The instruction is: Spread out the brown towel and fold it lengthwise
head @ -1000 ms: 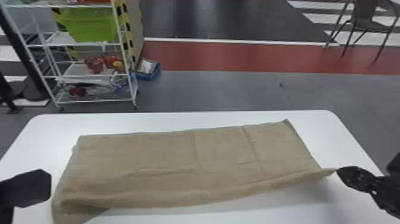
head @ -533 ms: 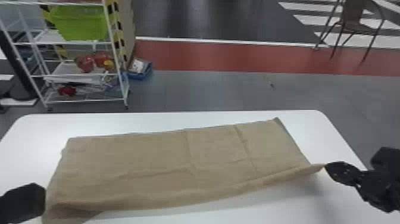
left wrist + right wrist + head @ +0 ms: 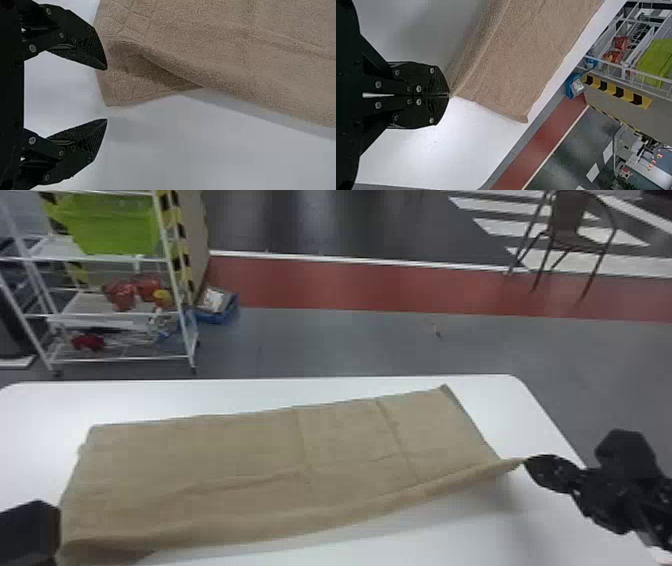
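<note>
Pinched closed, the black right hand [image 3: 527, 463] is gripping one corner of the brown cloth towel [image 3: 240, 460], lower right of the head view. Across the centre, the towel is lying on the white, round-cornered surface [image 3: 350, 546]. Lower left, the black left hand [image 3: 31, 526] is half open, empty.

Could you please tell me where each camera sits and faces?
Head view: on the head, facing forward and down over towel, table and rack; left arm and right arm show.
Left wrist view: left wrist, facing towel and table; open left fingers show.
Right wrist view: right wrist, facing towel and rack; right fingers grip towel.
Head and right wrist views share the rack.
</note>
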Controlling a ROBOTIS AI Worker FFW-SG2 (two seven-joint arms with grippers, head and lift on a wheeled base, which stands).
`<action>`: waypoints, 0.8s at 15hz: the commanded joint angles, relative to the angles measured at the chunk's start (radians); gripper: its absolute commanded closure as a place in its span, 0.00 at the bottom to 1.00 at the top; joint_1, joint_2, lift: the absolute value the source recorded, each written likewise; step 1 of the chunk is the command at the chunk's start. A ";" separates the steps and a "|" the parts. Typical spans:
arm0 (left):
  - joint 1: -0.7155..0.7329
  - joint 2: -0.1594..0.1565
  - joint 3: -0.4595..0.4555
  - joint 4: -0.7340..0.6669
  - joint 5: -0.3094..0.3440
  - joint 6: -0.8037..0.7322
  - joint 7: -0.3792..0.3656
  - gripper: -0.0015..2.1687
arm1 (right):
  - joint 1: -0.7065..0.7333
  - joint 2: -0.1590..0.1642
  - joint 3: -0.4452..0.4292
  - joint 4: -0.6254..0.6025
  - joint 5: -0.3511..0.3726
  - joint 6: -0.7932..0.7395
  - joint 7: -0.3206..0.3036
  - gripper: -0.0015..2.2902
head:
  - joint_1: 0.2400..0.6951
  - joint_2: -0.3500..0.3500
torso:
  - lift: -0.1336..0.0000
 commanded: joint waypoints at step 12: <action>-0.009 0.007 0.003 0.038 -0.009 -0.002 -0.010 0.25 | -0.020 0.010 0.008 -0.005 0.000 0.013 -0.001 0.61 | 1.00 0.32 | 0.09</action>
